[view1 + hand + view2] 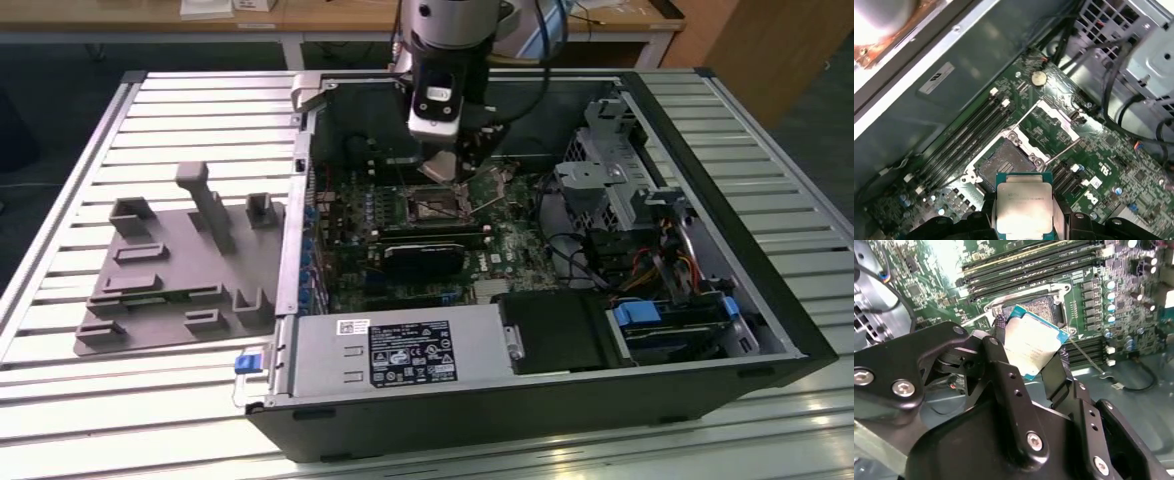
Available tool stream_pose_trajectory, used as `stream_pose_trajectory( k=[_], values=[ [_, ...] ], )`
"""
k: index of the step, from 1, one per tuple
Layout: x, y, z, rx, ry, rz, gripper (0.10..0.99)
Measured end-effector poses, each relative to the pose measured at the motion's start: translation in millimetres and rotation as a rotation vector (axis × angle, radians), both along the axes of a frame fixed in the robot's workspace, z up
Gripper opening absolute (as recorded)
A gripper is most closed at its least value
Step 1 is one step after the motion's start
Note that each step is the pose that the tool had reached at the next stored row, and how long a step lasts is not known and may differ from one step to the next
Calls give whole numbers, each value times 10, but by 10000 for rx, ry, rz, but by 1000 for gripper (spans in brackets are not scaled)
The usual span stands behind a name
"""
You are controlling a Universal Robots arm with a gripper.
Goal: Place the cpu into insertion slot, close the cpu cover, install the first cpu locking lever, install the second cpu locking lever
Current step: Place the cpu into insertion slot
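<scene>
My gripper (1030, 346) is shut on the cpu (1035, 342), a pale silver square chip held by its edges between two black fingers (1004, 352). The chip hangs tilted just above the insertion slot (1041, 305), whose dark pin field lies uncovered. In the first wrist view the cpu (1024, 210) sits just short of the insertion slot (1005, 164), and the cpu cover (1053, 119) is swung open beyond it. A thin locking lever (1064, 149) stands free beside the socket. In the exterior view the gripper (454, 182) hovers over the insertion slot (434, 205).
The open computer case (747, 300) lies on a slatted metal table (147, 120). Memory slots (961, 142), a black card (427, 255), drive cages (621, 170) and cables (1114, 85) surround the socket. A grey fixture plate (174, 280) lies at the exterior view's left.
</scene>
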State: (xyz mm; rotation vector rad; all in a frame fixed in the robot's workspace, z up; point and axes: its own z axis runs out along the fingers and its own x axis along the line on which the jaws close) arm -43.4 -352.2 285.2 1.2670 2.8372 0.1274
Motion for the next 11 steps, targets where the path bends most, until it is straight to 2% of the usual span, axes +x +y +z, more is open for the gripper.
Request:
stream_pose_trajectory(
  k=[11],
  values=[
    [-3, 0, -30, 0, 0, -1773, 533]
  ],
)
